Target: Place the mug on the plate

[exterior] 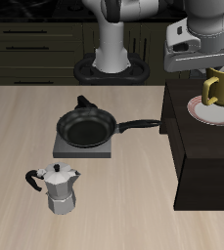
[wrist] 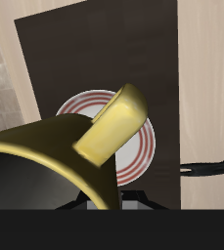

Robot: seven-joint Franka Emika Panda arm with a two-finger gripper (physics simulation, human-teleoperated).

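The gripper (exterior: 213, 66) is grasping the mug (exterior: 223, 87) by its rim, hanging it upright just above the plate (exterior: 212, 110), handle (wrist: 112, 127) pointing toward the frying pan (exterior: 87, 127).

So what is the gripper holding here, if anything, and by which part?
The mug, lifted above the plate. The gripper appears to grip its rim, opposite the handle; the exact contact is hidden.

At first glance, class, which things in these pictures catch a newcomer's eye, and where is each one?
The yellow mug stands out first, held by the gripper above the red-rimmed plate on the dark surface. Next comes the black frying pan on its grey stove pad mid-table. Last, the silver moka pot stands nearer the table's front edge.
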